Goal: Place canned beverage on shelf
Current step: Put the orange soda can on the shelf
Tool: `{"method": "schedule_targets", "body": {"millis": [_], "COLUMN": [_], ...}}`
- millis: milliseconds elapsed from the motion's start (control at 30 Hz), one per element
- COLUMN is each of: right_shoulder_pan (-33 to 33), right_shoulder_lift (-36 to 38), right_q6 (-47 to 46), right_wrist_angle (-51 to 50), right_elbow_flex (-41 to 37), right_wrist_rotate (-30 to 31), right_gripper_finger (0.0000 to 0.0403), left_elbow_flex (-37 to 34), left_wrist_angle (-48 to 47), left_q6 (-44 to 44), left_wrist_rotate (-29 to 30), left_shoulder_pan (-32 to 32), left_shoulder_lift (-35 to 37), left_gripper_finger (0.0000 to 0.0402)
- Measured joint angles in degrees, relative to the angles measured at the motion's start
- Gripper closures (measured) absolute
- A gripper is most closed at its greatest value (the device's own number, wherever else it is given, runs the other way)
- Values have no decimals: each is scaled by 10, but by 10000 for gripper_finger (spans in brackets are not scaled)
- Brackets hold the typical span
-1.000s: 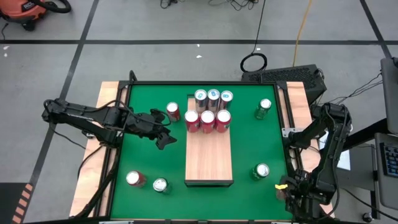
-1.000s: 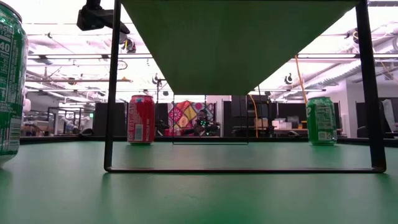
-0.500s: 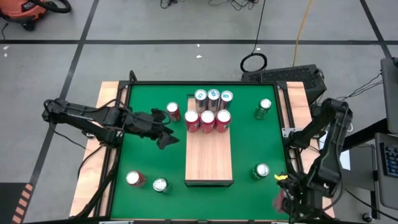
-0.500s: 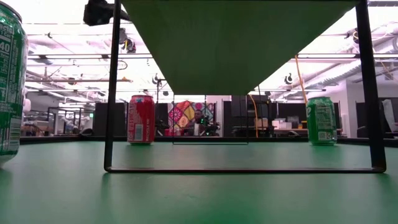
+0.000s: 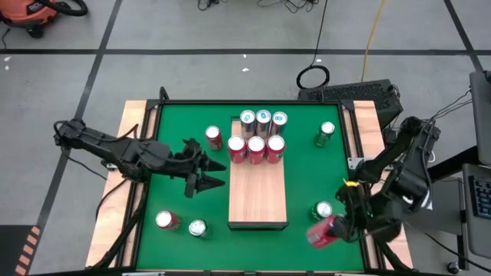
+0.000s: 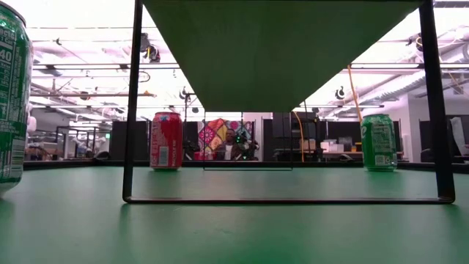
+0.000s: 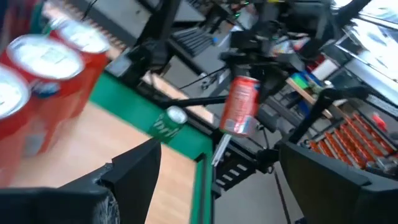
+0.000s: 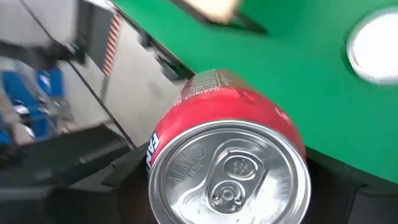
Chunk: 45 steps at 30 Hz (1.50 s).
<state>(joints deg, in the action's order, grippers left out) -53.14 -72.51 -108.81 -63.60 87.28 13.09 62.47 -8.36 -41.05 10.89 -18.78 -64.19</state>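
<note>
The shelf (image 5: 258, 192) is a pale wooden board on a black frame (image 6: 132, 103) in the middle of the green table. Six cans (image 5: 255, 134) stand in two rows on its far end. Off the shelf's left side my left gripper (image 5: 203, 176) hangs open above the table with nothing between its fingers (image 7: 134, 174). Over the table's near right corner my right gripper (image 5: 331, 228) is shut on a red can (image 5: 320, 233), which the left wrist view also shows (image 7: 240, 104). My right gripper pinches the red can by its side wall (image 8: 163, 134), one finger on each side, with the can's silver top (image 8: 227, 171) facing the wrist camera. The fingers come from the table's right side, slanting down. The can is lifted clear of the table and tilted.
Loose cans stand on the table: a red one (image 5: 213, 136) at the shelf's far left, a green one (image 5: 325, 133) far right, a green one (image 5: 322, 210) close to the held can, and a red one (image 5: 165, 221) and a green one (image 5: 198, 228) near left.
My right gripper has come up from over the table's near right corner and further in over the table, rolling as it rose, with the red can lifted clear. My left gripper has risen, tipped toward level and swung a little toward the near edge, staying open.
</note>
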Motion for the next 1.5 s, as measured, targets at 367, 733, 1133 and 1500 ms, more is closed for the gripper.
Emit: {"method": "schedule_targets", "body": {"millis": [367, 733, 1133, 1500], "right_shoulder_pan": [146, 233, 262, 274], "right_shoulder_lift": [-17, -32, -44, -52], "right_q6": [184, 310, 347, 379], "right_wrist_angle": [53, 153, 183, 217], "right_elbow_flex": [71, 79, 79, 79], "right_wrist_rotate": [80, 77, 77, 77], "right_gripper_finger": [111, 109, 109, 108], "left_elbow_flex": [105, 181, 188, 187], "left_wrist_angle": [2, 0, 1, 4], "left_q6": [160, 202, 222, 249], "left_wrist_rotate": [28, 25, 53, 44], "left_shoulder_pan": [-35, -35, -15, -6], "left_shoulder_lift": [-85, -192, -211, -253], "left_gripper_finger": [73, 73, 65, 22]}}
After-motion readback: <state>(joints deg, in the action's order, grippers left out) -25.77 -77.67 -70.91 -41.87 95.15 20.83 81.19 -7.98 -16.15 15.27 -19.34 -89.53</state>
